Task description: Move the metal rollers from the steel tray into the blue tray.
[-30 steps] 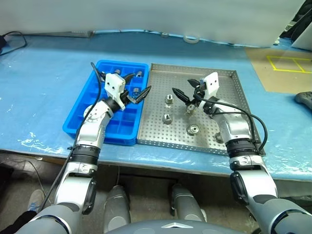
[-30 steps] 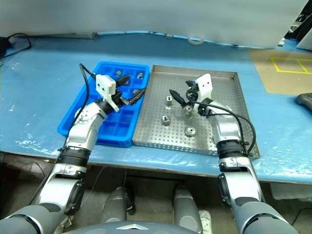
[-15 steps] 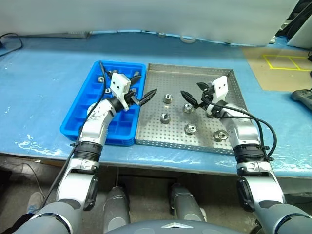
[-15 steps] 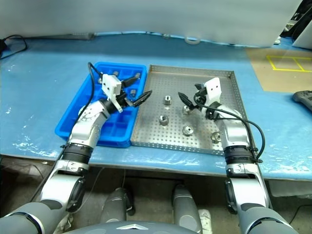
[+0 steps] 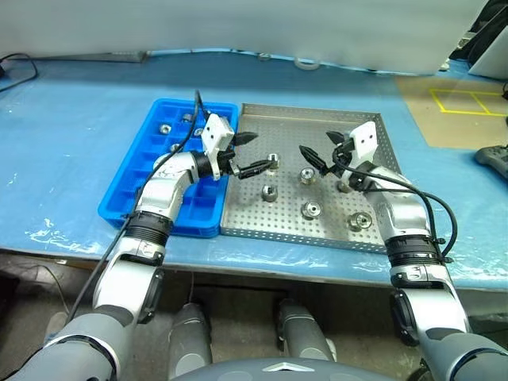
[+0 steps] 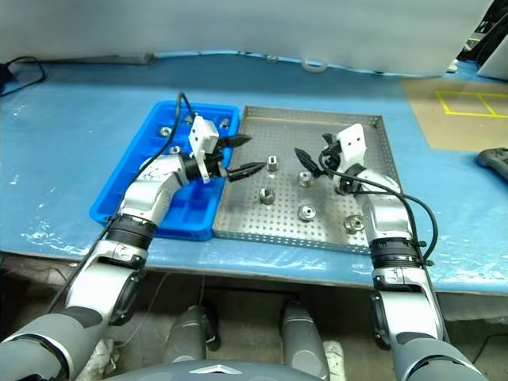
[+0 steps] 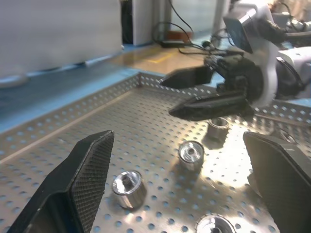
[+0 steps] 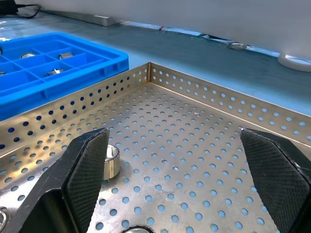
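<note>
The steel tray (image 5: 262,228) lies mid-table with several metal rollers loose on it, among them roller (image 5: 274,161), roller (image 5: 270,193) and roller (image 5: 311,209). To its left sits the blue tray (image 5: 127,202), which has rollers (image 5: 165,128) in its far compartments. My left gripper (image 5: 260,151) is open above the steel tray's left part, pointing right, its tips just left of roller (image 7: 129,187). My right gripper (image 5: 315,144) is open over the tray's centre, pointing left toward the other gripper, near roller (image 8: 111,161). Neither gripper holds anything.
Blue film covers the table. At the far edge there is a tape ring (image 5: 309,63), with a cable (image 5: 16,63) at the far left. A brown sheet with yellow lines (image 5: 460,111) and a black object (image 5: 494,155) lie on the right.
My left gripper has swung right, from over the blue tray to over the steel tray, and now points right. The right gripper shifted slightly right. Both stayed open.
</note>
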You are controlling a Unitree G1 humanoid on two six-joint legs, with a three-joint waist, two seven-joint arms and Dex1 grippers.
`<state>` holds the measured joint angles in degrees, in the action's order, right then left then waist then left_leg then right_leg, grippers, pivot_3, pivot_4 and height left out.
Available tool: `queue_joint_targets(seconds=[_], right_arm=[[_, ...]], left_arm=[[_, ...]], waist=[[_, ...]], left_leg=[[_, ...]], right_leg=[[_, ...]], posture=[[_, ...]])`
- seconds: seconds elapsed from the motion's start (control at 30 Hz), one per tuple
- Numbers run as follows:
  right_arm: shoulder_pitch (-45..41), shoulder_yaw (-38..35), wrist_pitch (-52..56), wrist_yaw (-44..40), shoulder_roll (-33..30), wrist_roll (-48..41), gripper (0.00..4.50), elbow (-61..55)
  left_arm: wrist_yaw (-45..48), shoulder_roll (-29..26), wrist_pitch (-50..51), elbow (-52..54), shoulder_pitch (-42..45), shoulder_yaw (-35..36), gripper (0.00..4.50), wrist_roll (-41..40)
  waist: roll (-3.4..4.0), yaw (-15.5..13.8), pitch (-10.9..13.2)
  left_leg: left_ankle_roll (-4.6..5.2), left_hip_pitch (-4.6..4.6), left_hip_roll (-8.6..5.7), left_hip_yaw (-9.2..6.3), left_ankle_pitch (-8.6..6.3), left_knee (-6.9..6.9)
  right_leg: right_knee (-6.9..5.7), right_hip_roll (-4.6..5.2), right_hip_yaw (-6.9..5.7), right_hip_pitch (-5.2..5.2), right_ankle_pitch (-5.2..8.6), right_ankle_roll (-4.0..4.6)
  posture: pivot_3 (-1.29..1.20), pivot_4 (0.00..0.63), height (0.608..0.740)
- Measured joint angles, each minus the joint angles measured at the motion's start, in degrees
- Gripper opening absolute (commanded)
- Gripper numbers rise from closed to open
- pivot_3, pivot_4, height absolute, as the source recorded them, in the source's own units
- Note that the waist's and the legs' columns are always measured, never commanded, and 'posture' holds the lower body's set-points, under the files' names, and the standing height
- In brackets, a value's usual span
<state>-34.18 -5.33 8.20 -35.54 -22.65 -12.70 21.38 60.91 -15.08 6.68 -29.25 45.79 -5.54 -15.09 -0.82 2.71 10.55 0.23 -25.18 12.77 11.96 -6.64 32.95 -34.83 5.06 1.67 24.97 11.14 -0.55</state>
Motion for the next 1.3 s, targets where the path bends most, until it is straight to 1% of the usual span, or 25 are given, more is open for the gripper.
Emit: queue_joint_targets(seconds=[0.1, 0.27, 0.6, 1.0, 1.1, 1.17, 1.27, 1.3], right_arm=[[0.7, -0.2, 0.0, 0.7, 0.0, 0.0, 4.47, 0.0], [1.4, -0.2, 0.0, 1.1, -0.1, 0.0, 4.47, -1.0], [2.1, -0.1, 0.3, 2.0, -0.1, 0.3, 4.47, -1.3], [3.8, 0.5, 0.6, 3.4, 0.6, 0.8, 4.47, -2.9], [4.4, 0.5, 1.0, 4.2, 0.6, 0.8, 4.47, -4.1], [5.0, 0.2, 1.1, 4.5, 0.4, 0.8, 4.47, -4.6], [6.0, 0.2, 1.4, 5.1, 0.4, 0.8, 4.50, -5.3], [6.1, 0.2, 1.6, 5.4, 0.4, 0.8, 4.50, -5.5]], left_arm=[[3.9, -1.5, 1.7, -2.5, 1.3, -2.0, 4.50, 1.2], [7.3, -2.2, 2.4, -6.4, 3.3, -3.7, 4.50, 3.0], [10.0, -1.7, 2.2, -11.5, 6.7, -5.6, 4.50, 6.3], [11.5, 2.9, -7.1, -30.4, 18.9, -10.0, 4.50, 15.8], [12.8, 3.1, -9.1, -33.6, 19.4, -11.9, 4.50, 18.8], [14.1, 3.7, -9.3, -35.0, 19.4, -11.9, 4.50, 19.0], [14.2, 4.3, -10.6, -36.0, 19.4, -12.0, 3.93, 20.2], [13.9, 4.4, -11.0, -36.2, 19.4, -12.0, 3.60, 20.4]], waist=[[0.00, 0.4, 0.0], [0.00, 1.0, 0.0], [0.00, 1.4, 0.0], [0.00, 1.5, 0.0], [0.00, 1.7, 0.0], [0.00, 1.9, 0.0], [0.00, 2.1, 0.0], [0.00, 2.3, 0.0]], left_leg=[[0.00, -0.01, -0.02, 0.00, 0.00, 0.00], [0.02, -0.03, -0.06, 0.00, -0.01, 0.03], [0.02, -0.02, -0.04, 0.00, -0.01, 0.02], [0.09, -0.05, -0.08, 0.00, -0.05, 0.03], [0.11, -0.05, -0.09, 0.00, -0.06, 0.03], [0.11, -0.06, -0.09, 0.00, -0.06, 0.03], [0.13, -0.06, -0.12, 0.01, -0.08, 0.04], [0.14, -0.06, -0.14, 0.00, -0.08, 0.05]], right_leg=[[0.00, 0.01, 0.00, 0.00, 0.00, 0.00], [0.01, 0.04, 0.00, -0.02, 0.00, 0.00], [0.01, 0.03, 0.00, -0.02, 0.00, 0.00], [0.09, 0.07, 0.01, -0.02, 0.00, 0.00], [0.10, 0.07, 0.01, -0.03, 0.00, 0.00], [0.10, 0.08, 0.00, -0.03, 0.00, 0.00], [0.12, 0.12, 0.01, -0.05, 0.00, 0.00], [0.11, 0.13, 0.01, -0.06, 0.00, 0.00]], posture=[[-0.55, 0.150, 0.740], [-0.56, 0.150, 0.740], [-0.56, 0.150, 0.740], [-0.61, 0.150, 0.740], [-0.62, 0.150, 0.740], [-0.63, 0.150, 0.740], [-0.64, 0.150, 0.740], [-0.64, 0.150, 0.740]])
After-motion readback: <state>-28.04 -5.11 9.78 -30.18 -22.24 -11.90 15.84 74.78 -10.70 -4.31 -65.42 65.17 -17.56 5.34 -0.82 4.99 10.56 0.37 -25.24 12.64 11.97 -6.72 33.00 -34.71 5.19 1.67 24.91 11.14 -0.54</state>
